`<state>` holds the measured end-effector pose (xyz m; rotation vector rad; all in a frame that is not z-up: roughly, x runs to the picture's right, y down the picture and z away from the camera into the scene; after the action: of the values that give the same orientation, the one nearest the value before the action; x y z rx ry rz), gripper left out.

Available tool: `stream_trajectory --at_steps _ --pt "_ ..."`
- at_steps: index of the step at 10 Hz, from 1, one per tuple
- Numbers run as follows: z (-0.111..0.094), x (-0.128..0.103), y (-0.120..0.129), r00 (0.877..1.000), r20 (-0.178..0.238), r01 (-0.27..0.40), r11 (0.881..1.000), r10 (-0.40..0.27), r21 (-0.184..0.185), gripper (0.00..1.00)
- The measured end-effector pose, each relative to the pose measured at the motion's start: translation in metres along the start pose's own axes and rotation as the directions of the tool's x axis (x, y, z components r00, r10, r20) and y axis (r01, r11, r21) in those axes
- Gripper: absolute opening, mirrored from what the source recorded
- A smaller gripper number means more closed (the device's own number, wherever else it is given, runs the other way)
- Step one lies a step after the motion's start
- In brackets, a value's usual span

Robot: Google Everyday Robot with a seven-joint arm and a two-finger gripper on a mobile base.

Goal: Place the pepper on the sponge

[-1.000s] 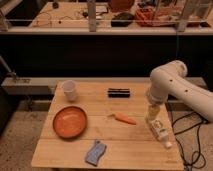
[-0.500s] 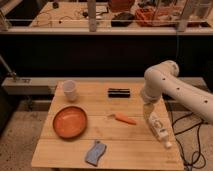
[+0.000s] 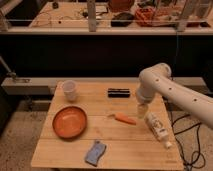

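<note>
On the wooden table point(image 3: 107, 159) I count six loose things, one of each: one pepper point(image 3: 124, 119), one sponge point(image 3: 96, 152), one orange plate point(image 3: 69, 122), one pale cup point(image 3: 69, 90), one black bar point(image 3: 119, 92) and one white bottle point(image 3: 158, 129).

I take the pepper as my mark. It lies flat near the middle of the table, touching nothing else that I can see. The sponge lies well apart from it, toward the front edge and to the left in my view. The plate sits left of the pepper, to the side of the line from pepper to sponge. The cup stands upright beyond the plate, far left of the pepper and toward the back. The black bar lies behind the pepper, near the far edge. The bottle lies on its side just right of the pepper, slanting toward the front right corner.

My one arm point(image 3: 170, 92) bends in from the right. Its gripper point(image 3: 142, 111) hangs just beside the pepper's right end, between pepper and bottle. I cannot tell how its grip stands, but it does not touch the pepper.

The table is light planked wood. The pepper is slim, orange and tapered. The sponge is flat, blue-grey and wavy-edged. The plate is round and shallow.
</note>
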<state>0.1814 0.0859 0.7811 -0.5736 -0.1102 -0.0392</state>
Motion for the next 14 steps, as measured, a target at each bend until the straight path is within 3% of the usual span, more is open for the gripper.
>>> stream_trajectory --at_steps 3,7,14 --pt "0.024 -0.019 -0.007 0.999 0.036 -0.003 1.000 0.003 -0.013 0.80" --pt "0.047 -0.028 -0.008 0.997 0.070 -0.011 0.999 0.013 -0.031 0.80" --pt "0.081 -0.049 -0.002 0.994 0.100 -0.038 0.996 0.045 -0.075 0.80"
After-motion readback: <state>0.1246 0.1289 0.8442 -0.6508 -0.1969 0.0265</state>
